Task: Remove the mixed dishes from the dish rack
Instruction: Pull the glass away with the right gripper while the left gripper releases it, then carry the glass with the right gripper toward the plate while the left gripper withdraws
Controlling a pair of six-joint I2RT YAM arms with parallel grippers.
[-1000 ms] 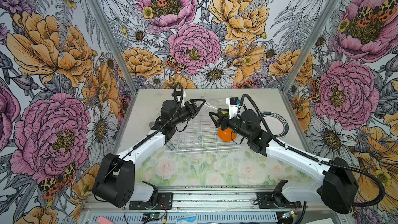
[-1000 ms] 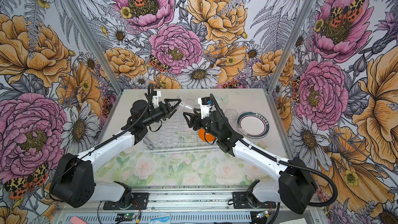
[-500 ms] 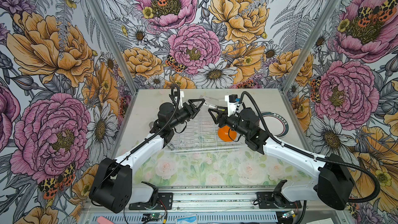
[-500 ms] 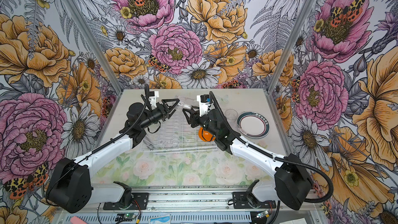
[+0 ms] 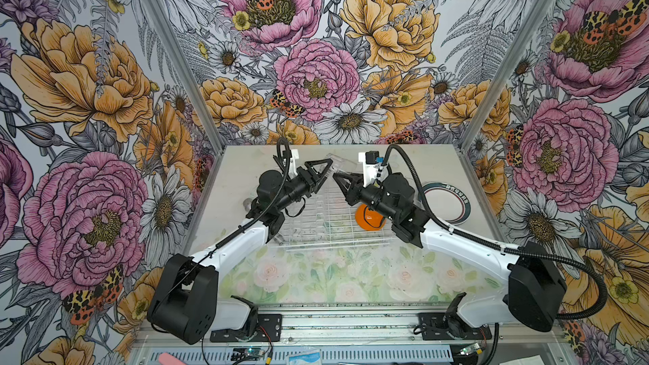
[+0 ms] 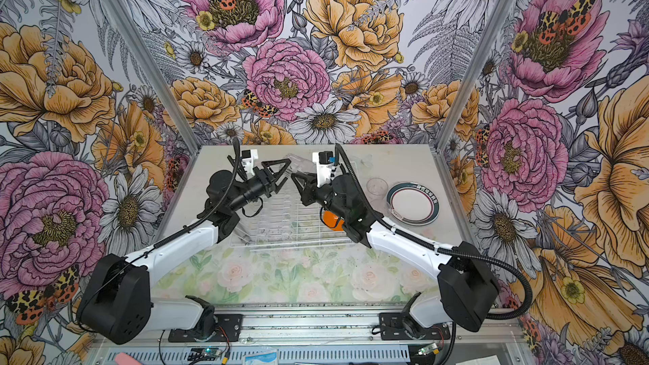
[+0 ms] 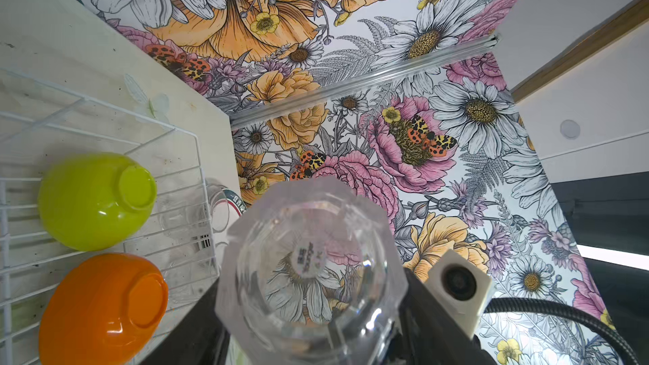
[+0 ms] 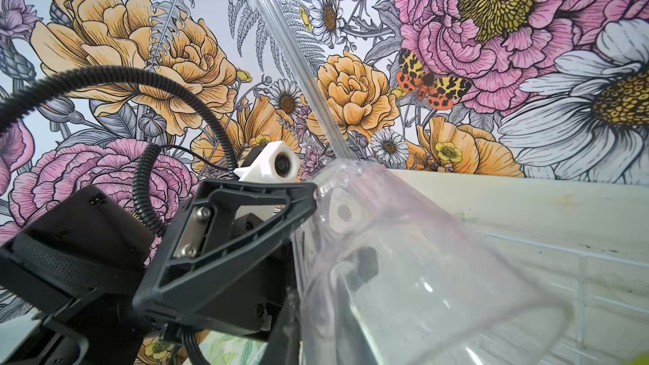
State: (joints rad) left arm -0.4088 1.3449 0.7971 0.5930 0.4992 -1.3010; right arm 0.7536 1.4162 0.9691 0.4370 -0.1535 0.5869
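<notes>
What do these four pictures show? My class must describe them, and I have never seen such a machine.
Two robot arms stand at a table, each ending in a two-fingered hand. Two pictures look down from overhead, side by side; the other two come from cameras on the arms' wrists. A white wire dish rack holds an orange bowl and a lime-green bowl. The left hand holds a clear tumbler above the rack. The right hand is shut at that tumbler; whether it grips it is unclear. Beside the rack are a dark-rimmed plate and a second tumbler.
</notes>
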